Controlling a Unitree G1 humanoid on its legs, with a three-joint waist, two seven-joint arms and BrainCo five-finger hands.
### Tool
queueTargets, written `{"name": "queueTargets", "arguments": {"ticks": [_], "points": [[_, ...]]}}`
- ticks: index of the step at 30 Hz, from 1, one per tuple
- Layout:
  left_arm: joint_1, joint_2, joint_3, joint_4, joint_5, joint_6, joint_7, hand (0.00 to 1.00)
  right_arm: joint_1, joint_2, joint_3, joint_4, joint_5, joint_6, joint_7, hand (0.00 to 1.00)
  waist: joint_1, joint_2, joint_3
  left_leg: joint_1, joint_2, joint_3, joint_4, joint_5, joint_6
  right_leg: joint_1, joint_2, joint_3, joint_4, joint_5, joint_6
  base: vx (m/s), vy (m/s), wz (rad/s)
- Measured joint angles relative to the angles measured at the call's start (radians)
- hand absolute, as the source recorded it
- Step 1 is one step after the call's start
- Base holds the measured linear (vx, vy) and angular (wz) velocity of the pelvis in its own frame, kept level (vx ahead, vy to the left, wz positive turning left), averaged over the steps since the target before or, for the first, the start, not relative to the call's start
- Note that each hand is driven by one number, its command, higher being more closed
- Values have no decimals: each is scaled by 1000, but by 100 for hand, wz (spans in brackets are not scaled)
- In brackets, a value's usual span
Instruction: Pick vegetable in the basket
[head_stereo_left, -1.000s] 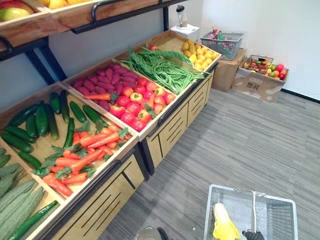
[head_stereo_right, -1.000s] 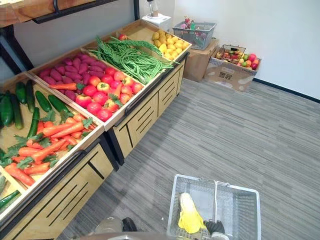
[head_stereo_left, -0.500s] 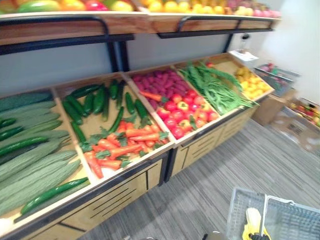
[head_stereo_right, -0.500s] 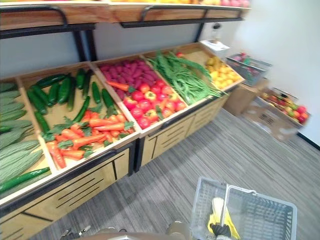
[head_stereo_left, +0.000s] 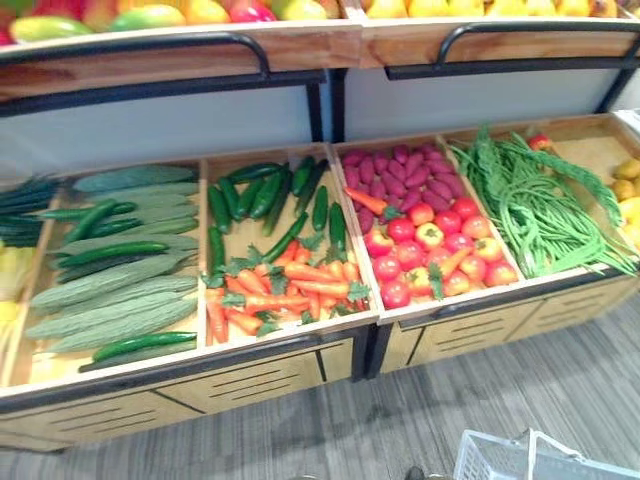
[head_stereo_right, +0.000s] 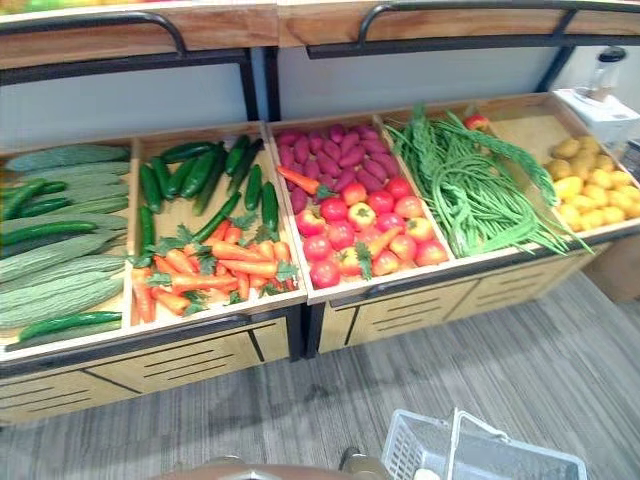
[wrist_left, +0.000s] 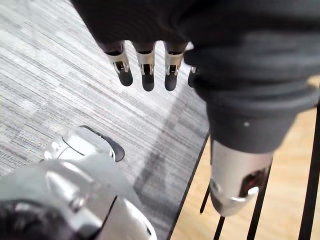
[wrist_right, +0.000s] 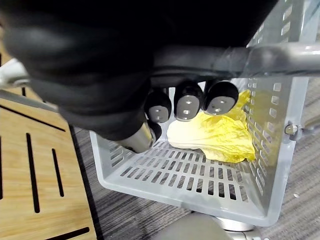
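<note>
Right hand (wrist_right: 185, 102) clenches the handle (wrist_right: 260, 57) of the basket (head_stereo_right: 415, 450) at lower right, cabbage (wrist_right: 215, 132) inside; left hand (wrist_left: 146, 70) hangs released above the floor (wrist_left: 50, 75) and should reach up-frame for the centre carrots (head_stereo_left: 290, 290), basket held level.

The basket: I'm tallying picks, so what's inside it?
One yellow leafy cabbage lies on the grey basket's slotted floor, near one wall. The right hand, curled round the basket handle, covers the part of the inside behind it.
</note>
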Motion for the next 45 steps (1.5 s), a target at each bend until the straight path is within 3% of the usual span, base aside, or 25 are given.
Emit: {"name": "queueTargets", "arguments": {"ticks": [3,8,9,11,12,16,19,23,26,30,36,38,39,45], "points": [[-5,24,-1,0,-4,-19,52,0,-14,-20,0,0,0,-8,-3,100,-6,-4,2,-1,-7,-1,-51,47,6,15,-8,-52,-15,-15,-3,-125,-46,55],[-45,40,-17,-148,-8,-135,262,0,-15,-32,1,-3,2,-3,-2,100,-26,6,1,-8,-23,17,-126,85,29,9,-16,-63,-41,-14,6,-128,3,23],[-58,41,-34,-243,47,-168,339,0,-8,-32,9,-7,4,1,-3,100,-26,9,-1,-14,-24,32,-136,85,30,0,-15,-57,-51,-14,6,-91,10,8],[-76,51,-53,-358,137,-198,427,0,-2,-33,30,-13,11,1,-3,100,-26,12,3,-19,-31,41,-150,85,30,-12,-15,-47,-54,-14,6,-44,16,-6],[-87,64,-70,-464,250,-221,506,0,7,-33,50,-29,23,2,-5,100,-28,14,4,-24,-33,56,-158,85,30,-23,-16,-39,-60,-14,6,-8,25,-12],[-115,142,-77,-648,423,-273,562,0,23,-33,69,-50,37,0,-8,100,-57,21,10,-31,-40,58,-156,88,29,-30,-16,-16,-65,-9,12,60,34,-7],[-132,283,-99,-770,573,-299,520,0,48,-33,68,-75,38,-6,-8,100,-63,28,13,-23,-43,75,-166,114,23,-40,-14,11,-63,24,11,146,19,-16],[-189,501,-193,-794,731,-334,444,0,32,-64,68,-81,35,-18,8,100,-72,40,24,9,-56,124,-193,121,20,-53,-17,53,-66,35,12,167,26,-23],[-255,607,-279,-756,755,-363,386,0,21,-81,71,-87,28,-35,31,100,-77,37,31,23,-63,174,-192,120,20,-57,-20,88,-66,37,11,105,21,-32],[-323,668,-384,-691,758,-366,287,0,12,-94,92,-109,28,-45,44,100,-82,35,42,37,-62,223,-188,120,20,-60,-23,114,-68,40,7,43,8,-27],[-398,744,-583,-686,771,-323,-19,0,3,-129,150,-139,29,-49,72,100,-85,44,55,31,-47,283,-181,101,22,-88,-9,134,-65,48,9,-36,-18,-14],[-419,765,-624,-686,770,-311,-79,0,0,-136,159,-162,29,-49,80,100,-82,46,56,3,-39,300,-165,86,16,-108,-9,151,-67,54,12,-87,-8,-19],[-449,773,-661,-686,763,-284,-135,0,-2,-144,173,-173,29,-49,83,100,-80,45,57,-17,-38,308,-152,79,19,-121,-11,161,-75,62,14,-62,-10,-14],[-544,788,-755,-684,746,-244,-236,0,2,-151,188,-203,30,-54,85,100,-81,46,58,-19,-37,333,-144,75,19,-128,-12,177,-77,76,16,3,-4,-9]]}}
